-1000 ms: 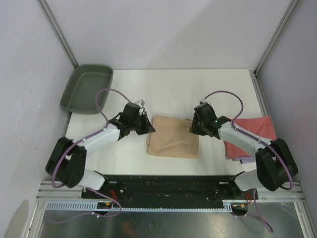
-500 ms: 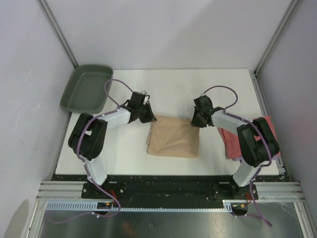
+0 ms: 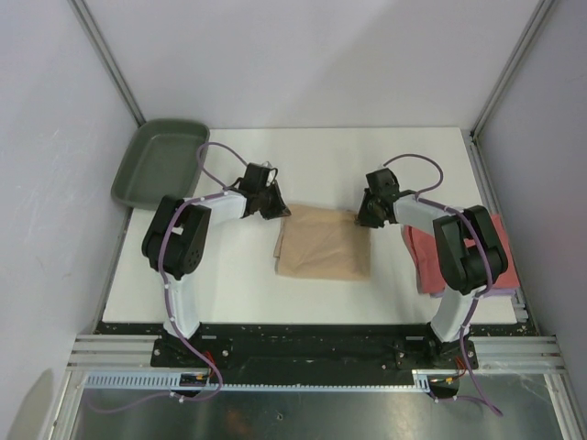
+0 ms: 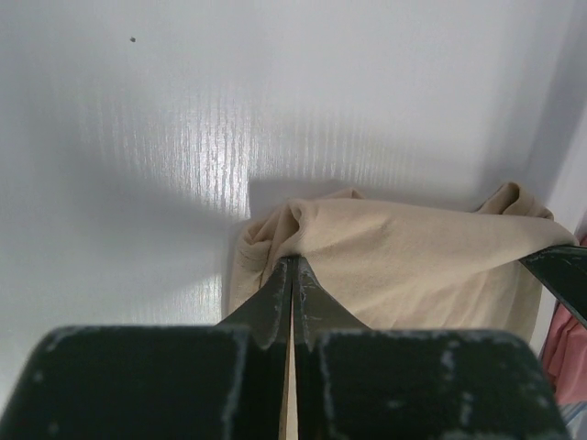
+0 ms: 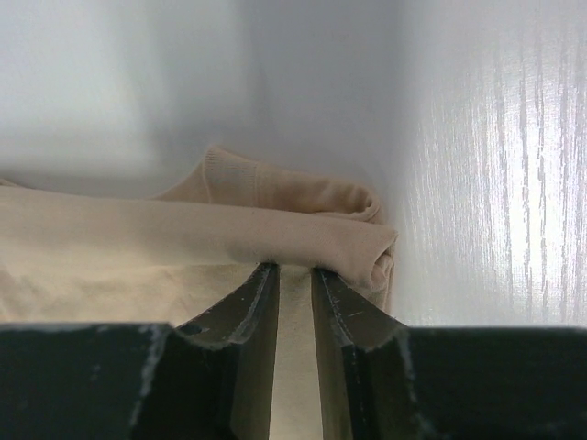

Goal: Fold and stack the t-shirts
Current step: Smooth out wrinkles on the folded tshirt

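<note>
- The tan t-shirt point(image 3: 323, 246) lies folded in the middle of the white table point(image 3: 330, 160). It forms a rough rectangle, a little longer from left to right than from near to far.
- Its near edge lies flat, and its far edge is bunched up at both corners.
- The left gripper point(image 4: 292, 261) has its fingers pressed fully together, pinching a ridge of tan cloth at the far-left corner.
- The right gripper point(image 5: 293, 269) keeps only a narrow slit between its fingers. Tan cloth fills that slit, and a rolled hem at the far-right corner curls over the fingertips.
- Both arms rise steeply from their bases and bend at the elbow. Their forearms run low over the table, reaching far and inward to the shirt's two far corners.
- The coral-red t-shirt point(image 3: 420, 255) sits at the right edge, partly hidden by the right arm.
- A dark green tray point(image 3: 160, 170) rests at the far-left corner, well apart from the shirts.
</note>
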`<state>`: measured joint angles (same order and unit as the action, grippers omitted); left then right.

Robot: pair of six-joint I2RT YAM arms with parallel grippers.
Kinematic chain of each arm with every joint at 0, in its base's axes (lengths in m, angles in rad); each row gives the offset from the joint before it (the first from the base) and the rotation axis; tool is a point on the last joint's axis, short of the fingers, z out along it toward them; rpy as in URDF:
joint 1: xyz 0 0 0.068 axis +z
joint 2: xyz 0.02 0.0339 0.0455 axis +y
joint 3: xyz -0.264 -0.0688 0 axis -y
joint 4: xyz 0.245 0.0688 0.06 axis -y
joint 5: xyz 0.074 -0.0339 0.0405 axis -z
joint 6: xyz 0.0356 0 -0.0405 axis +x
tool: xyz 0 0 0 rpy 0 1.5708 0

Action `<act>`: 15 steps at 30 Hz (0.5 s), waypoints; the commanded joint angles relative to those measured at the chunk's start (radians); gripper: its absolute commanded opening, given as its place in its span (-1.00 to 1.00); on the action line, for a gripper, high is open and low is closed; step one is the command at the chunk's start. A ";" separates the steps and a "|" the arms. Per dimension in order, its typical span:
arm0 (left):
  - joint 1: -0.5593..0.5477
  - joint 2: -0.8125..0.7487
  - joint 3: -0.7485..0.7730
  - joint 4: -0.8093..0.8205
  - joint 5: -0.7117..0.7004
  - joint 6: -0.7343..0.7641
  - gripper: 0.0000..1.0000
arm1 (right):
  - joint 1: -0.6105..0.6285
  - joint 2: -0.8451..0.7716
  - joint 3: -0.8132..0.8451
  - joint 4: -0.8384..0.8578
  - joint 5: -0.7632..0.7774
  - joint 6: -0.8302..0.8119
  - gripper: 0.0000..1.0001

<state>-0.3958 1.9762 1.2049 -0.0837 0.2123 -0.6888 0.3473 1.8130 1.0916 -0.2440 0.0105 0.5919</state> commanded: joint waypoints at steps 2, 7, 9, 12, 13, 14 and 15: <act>0.010 0.024 0.013 -0.005 -0.034 0.032 -1.00 | -0.006 -0.050 0.027 -0.023 0.023 -0.020 -0.47; 0.016 0.019 0.015 -0.008 -0.033 0.036 -1.00 | -0.009 -0.108 0.042 -0.021 0.044 -0.030 -0.44; 0.019 0.020 0.017 -0.008 -0.031 0.035 -1.00 | -0.015 -0.088 0.050 -0.020 0.043 -0.031 -0.44; 0.020 0.018 0.018 -0.010 -0.027 0.036 -1.00 | -0.024 -0.048 0.056 -0.019 0.028 -0.023 -0.46; 0.021 0.018 0.019 -0.011 -0.024 0.037 -1.00 | -0.026 -0.036 0.056 -0.015 0.026 -0.021 -0.46; 0.022 0.018 0.020 -0.011 -0.023 0.039 -1.00 | -0.027 -0.024 0.057 -0.010 0.025 -0.020 -0.46; 0.022 0.018 0.021 -0.012 -0.023 0.041 -1.00 | -0.029 -0.012 0.056 -0.004 0.026 -0.020 -0.47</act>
<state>-0.3893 1.9766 1.2049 -0.0807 0.2173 -0.6880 0.3298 1.7554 1.1179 -0.2661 0.0261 0.5819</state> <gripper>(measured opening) 0.003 0.272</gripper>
